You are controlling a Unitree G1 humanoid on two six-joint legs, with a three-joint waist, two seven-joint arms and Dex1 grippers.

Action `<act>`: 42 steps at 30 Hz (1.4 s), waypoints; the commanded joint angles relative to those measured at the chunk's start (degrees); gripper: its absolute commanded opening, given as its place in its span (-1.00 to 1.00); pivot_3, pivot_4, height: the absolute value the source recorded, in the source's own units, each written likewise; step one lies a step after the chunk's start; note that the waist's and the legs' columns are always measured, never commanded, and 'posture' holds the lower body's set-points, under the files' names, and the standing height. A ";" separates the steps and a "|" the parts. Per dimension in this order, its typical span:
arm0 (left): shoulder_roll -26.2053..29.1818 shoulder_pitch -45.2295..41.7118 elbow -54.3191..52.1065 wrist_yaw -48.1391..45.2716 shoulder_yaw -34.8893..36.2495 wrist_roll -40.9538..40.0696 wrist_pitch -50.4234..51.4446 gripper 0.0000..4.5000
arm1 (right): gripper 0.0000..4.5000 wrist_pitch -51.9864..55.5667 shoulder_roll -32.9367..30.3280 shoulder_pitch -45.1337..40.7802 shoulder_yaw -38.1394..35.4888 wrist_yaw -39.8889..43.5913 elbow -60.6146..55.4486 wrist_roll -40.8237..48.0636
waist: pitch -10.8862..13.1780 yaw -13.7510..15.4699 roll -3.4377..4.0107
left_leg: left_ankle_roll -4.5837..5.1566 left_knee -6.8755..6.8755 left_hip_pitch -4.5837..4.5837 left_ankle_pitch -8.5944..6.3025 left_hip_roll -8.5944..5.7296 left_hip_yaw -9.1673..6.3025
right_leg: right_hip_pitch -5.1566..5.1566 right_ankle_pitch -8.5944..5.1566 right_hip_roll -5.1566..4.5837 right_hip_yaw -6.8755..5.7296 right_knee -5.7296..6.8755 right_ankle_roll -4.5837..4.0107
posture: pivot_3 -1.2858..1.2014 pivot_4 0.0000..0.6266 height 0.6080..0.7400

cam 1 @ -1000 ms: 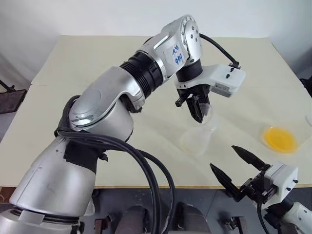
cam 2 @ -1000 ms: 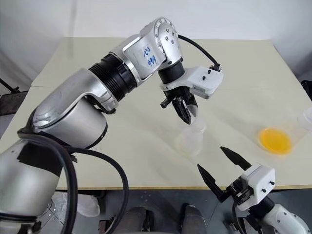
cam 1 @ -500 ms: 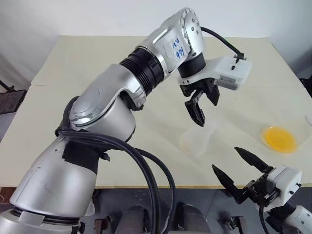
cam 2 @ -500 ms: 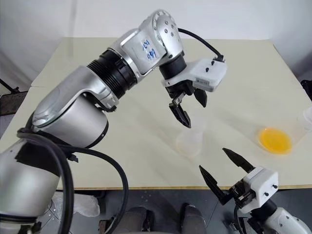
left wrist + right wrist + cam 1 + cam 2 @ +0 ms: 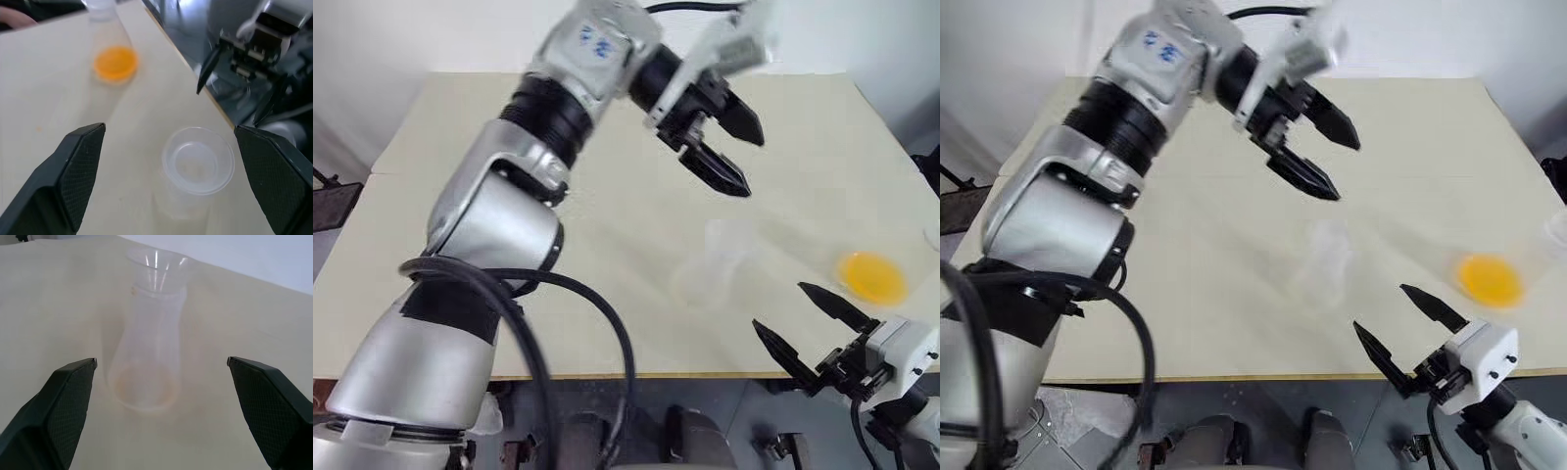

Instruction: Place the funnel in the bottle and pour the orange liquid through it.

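Left wrist view, bottle (image 5: 195, 171): clear, upright on the table (image 5: 54, 98), wide round mouth seen from above between the two left fingers and beyond their tips.
Funnel (image 5: 197, 160): a clear round rim appears to sit inside the bottle's mouth; too transparent to be sure.
Bottle contents: no orange inside.
Orange liquid (image 5: 115, 62): pooled in the base of a clear flask (image 5: 108, 39), well beyond the left fingers, apart from the bottle.
Left gripper (image 5: 732, 152): fingers spread wide, holding nothing, raised above the bottle.
Right gripper (image 5: 815, 326): fingers wide apart, empty, near the table's front edge; the bottle stands beyond and between them, the flask beside them.
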 commanded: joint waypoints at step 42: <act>5.68 65.52 -53.36 19.07 21.70 -5.66 -5.97 0.99 | 1.00 1.65 17.19 7.69 -14.90 -16.35 1.02 -4.17 | -0.31 -0.24 0.41 | -0.09 0.10 0.25 -0.02 -0.10 0.01 | 0.05 0.06 -0.04 0.48 0.28 0.10 | 0.03 -0.52 1.00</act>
